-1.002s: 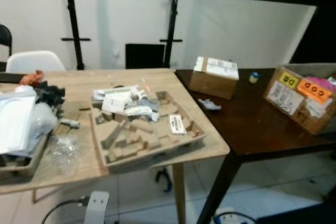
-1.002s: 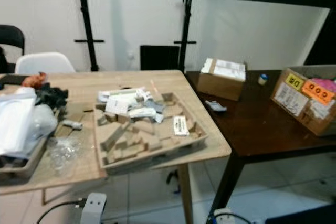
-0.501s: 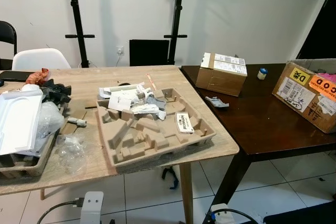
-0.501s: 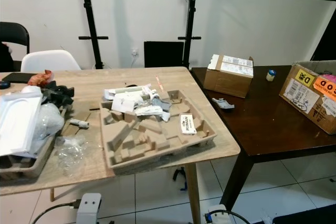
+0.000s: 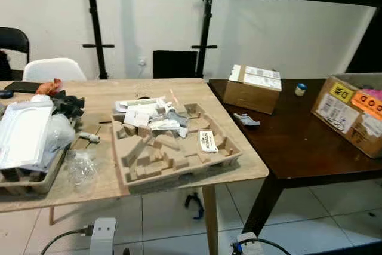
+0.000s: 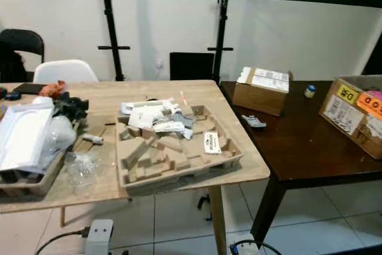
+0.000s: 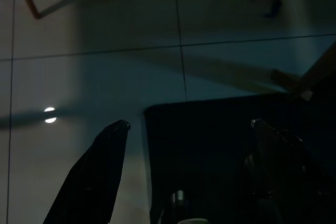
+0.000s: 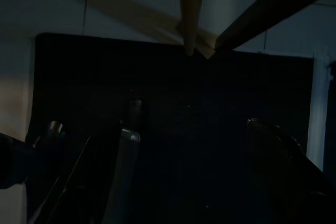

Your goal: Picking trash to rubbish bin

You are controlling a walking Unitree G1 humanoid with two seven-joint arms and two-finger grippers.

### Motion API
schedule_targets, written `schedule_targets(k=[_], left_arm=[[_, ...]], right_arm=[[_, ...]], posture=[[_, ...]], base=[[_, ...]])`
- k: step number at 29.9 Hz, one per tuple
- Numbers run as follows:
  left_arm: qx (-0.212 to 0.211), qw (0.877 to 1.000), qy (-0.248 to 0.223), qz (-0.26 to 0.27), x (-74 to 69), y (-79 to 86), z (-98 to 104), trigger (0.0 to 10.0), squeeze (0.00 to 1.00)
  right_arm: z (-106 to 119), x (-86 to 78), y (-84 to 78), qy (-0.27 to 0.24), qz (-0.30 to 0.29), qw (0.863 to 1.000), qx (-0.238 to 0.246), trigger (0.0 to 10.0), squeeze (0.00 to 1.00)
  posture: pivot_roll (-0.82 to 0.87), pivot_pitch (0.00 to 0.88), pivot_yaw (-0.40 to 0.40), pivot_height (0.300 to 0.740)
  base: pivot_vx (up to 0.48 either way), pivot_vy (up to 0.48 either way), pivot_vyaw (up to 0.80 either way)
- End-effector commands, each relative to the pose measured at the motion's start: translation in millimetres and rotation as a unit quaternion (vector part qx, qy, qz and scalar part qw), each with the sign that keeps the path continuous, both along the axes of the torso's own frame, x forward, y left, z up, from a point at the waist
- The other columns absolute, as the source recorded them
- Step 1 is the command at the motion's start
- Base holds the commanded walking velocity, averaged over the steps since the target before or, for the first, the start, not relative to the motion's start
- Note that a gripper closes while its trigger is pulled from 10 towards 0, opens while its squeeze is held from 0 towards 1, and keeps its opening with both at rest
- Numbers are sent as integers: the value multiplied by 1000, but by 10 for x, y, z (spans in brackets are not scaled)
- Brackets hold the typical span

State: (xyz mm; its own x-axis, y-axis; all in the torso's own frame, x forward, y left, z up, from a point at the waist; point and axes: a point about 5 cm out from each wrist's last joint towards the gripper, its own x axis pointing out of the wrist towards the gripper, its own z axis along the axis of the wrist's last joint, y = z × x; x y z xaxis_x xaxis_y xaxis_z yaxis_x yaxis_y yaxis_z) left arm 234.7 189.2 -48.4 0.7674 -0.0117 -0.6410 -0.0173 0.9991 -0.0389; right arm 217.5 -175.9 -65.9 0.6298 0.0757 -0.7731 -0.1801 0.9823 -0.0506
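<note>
box (image 5: 354, 114) stickers read "d" and "cod" — beside brown tray (image 5: 173, 150).

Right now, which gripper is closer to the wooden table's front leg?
Right, probably. The right gripper hangs low with the wooden leg directly ahead of its open fingers. The left gripper, also low over the tiles, has the leg off to one side.

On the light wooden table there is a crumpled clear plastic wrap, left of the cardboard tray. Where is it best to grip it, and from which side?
Likely from above: the clear plastic wrap lies loose and low on the wooden table, apart from the moulded cardboard tray. Pinch a raised crumpled fold near its middle, since the flat edges offer little to grip.
</note>
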Motion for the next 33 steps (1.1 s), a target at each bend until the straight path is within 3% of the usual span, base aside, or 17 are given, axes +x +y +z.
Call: schedule_targets(k=[1, 33], left_arm=[[-5, 1000, 8, 3, -32, -25, -29, 10000, 110], [-6, 1000, 8, 6, -2, -12, -11, 10000, 106]], right_arm=[[-6, -11, -10, 1, 0, 1000, -1, 10000, 0], [20, 40, 36, -4, 14, 1000, -3, 10000, 0]], posture=[[45, 48, -53, 740], [44, 51, -52, 740]], base=[[0, -304, 0], [0, -299, 0]])
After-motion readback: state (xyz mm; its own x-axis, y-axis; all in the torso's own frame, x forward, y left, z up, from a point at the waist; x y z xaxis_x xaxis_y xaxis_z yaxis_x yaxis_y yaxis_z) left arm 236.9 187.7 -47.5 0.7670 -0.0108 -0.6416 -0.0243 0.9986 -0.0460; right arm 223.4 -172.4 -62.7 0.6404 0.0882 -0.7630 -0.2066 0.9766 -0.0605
